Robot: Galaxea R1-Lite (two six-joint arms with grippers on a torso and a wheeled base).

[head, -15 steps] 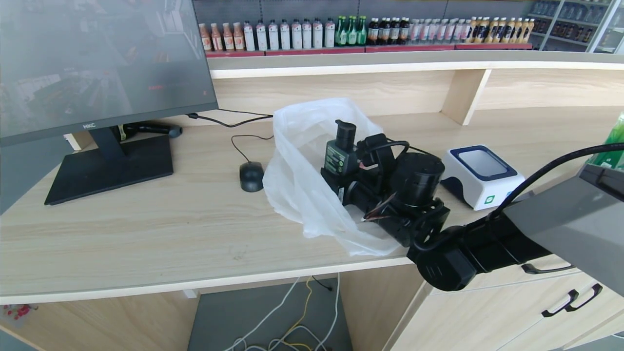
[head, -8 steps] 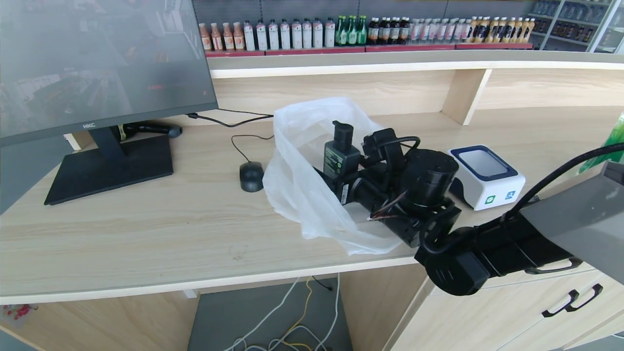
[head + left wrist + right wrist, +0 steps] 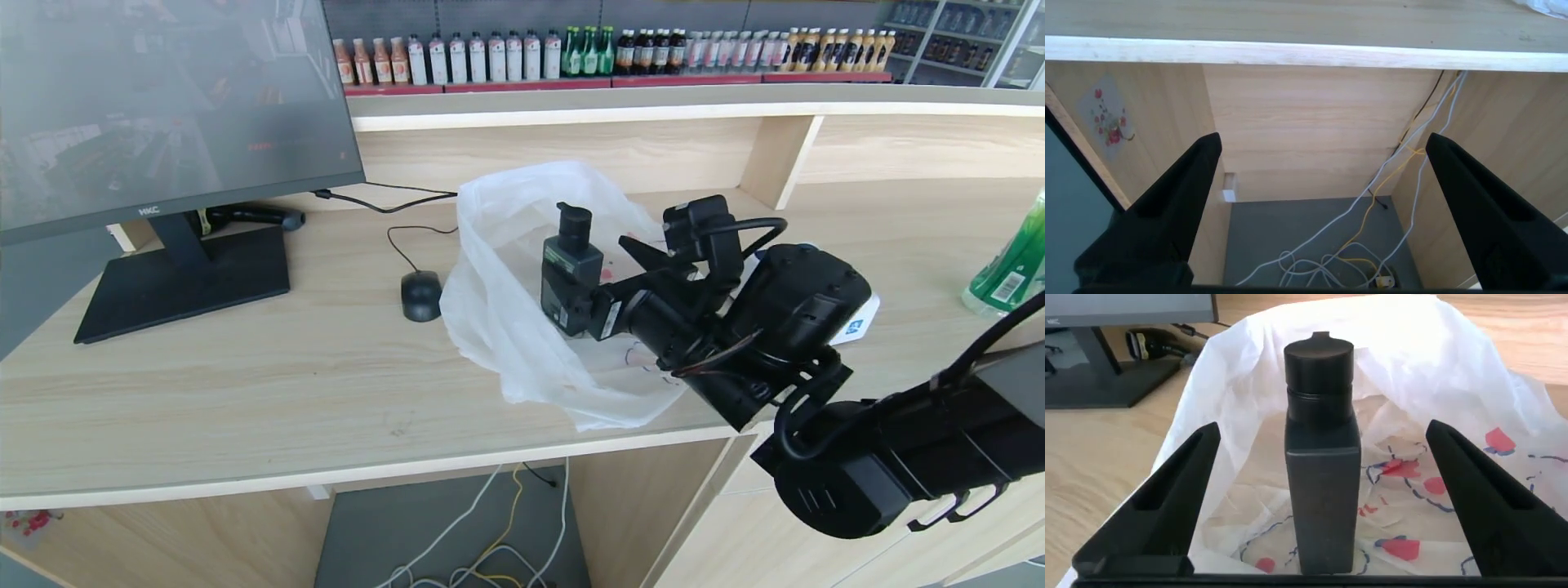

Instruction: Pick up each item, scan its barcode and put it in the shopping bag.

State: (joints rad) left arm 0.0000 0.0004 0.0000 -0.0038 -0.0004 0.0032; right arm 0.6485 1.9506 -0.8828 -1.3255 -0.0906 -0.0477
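Note:
A dark bottle (image 3: 570,273) with a black cap stands upright inside the mouth of the white plastic shopping bag (image 3: 506,245) on the counter. My right gripper (image 3: 608,282) is at the bag's right side, open. In the right wrist view the bottle (image 3: 1321,474) stands between the two spread fingers (image 3: 1159,514) with a clear gap on each side, and the bag (image 3: 1413,384) lies around and behind it. My left gripper (image 3: 1323,143) hangs open in front of the counter edge with nothing between its fingers.
A white barcode scanner (image 3: 857,314) sits on the counter, mostly hidden behind my right arm. A green bottle (image 3: 1008,273) stands at the far right. A monitor (image 3: 163,106), a mouse (image 3: 421,296) and a handheld scanner (image 3: 245,216) occupy the left.
My right arm has risen and its gripper has let go of the dark bottle, which stays upright in the bag. More of the green bottle has come into view.

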